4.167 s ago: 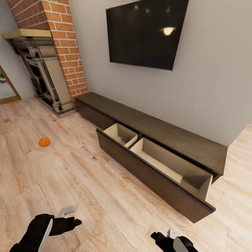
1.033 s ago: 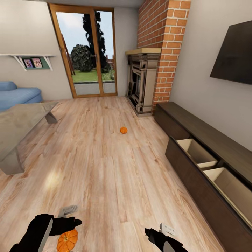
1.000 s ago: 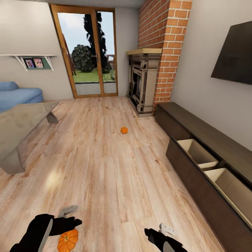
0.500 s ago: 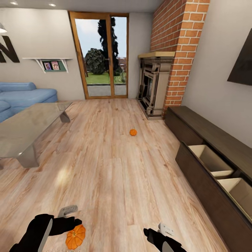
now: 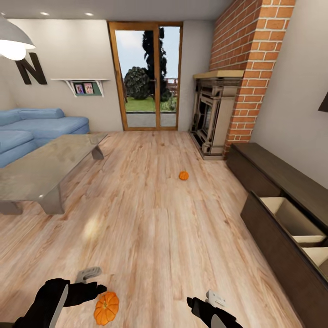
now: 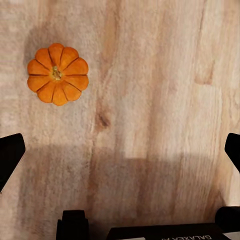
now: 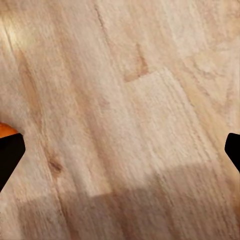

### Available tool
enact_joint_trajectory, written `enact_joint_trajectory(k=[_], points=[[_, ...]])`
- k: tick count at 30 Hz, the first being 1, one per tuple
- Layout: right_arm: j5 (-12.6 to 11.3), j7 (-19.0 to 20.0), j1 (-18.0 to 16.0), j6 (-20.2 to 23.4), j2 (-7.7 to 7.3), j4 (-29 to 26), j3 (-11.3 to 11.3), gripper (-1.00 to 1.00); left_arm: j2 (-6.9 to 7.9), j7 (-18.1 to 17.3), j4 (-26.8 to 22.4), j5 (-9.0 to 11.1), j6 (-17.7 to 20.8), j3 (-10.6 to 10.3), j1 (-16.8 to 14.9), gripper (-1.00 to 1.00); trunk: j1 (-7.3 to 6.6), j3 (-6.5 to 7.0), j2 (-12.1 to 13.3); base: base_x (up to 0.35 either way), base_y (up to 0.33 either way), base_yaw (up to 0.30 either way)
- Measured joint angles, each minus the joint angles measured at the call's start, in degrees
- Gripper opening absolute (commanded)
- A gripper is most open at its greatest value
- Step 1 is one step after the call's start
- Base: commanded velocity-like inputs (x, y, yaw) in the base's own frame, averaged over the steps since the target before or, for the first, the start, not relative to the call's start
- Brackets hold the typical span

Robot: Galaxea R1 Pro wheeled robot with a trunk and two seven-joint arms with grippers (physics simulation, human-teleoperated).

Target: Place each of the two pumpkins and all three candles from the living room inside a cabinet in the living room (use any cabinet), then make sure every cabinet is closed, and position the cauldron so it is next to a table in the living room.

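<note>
Floor (image 5: pixel 150 237): pale wood planks, running toward glazed door (image 5: pixel 146 77).
Room: brick chimney (image 5: pixel 259 59) over fireplace (image 5: pixel 214 114) at right; blue sofa (image 5: pixel 36 130) at left; lamp (image 5: pixel 13 43) top left.
Table (image 5: pixel 41 166): glossy top, long axis toward door, near end cut off.
Cabinet (image 5: pixel 282 205): along right wall, drawer (image 5: pixel 296 223) pulled out, pale inside, near end cut off.
Near pumpkin (image 5: pixel 106 308): on floor just beside left gripper (image 5: pixel 98 288), stem up in left wrist view (image 6: pixel 58 73).
Far pumpkin (image 5: pixel 183 175): mid-floor, well apart, stem too small to tell.
Left gripper: fingers spread, empty.
Right gripper (image 5: pixel 193 304): fingers spread, empty, over bare planks (image 7: pixel 120 120); orange sliver at frame edge, hard to make out.
</note>
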Motion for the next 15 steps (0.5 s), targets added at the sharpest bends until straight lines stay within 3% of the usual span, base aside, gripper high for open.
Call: enact_joint_trajectory(k=[8,15], points=[[0.0,0.0,0.0,0.0,-0.03,0.0,0.0,1.0,-0.02,0.0,0.1,0.0,-0.8,0.0,0.0,1.0,0.0,0.02,0.0,0.127,0.049,0.028],[0.0,0.0,0.0,0.0,0.02,0.0,0.0,1.0,0.0,-0.1,0.0,0.0,-1.1,0.0,0.0,1.0,0.0,0.02,0.0,0.006,-0.106,0.25]])
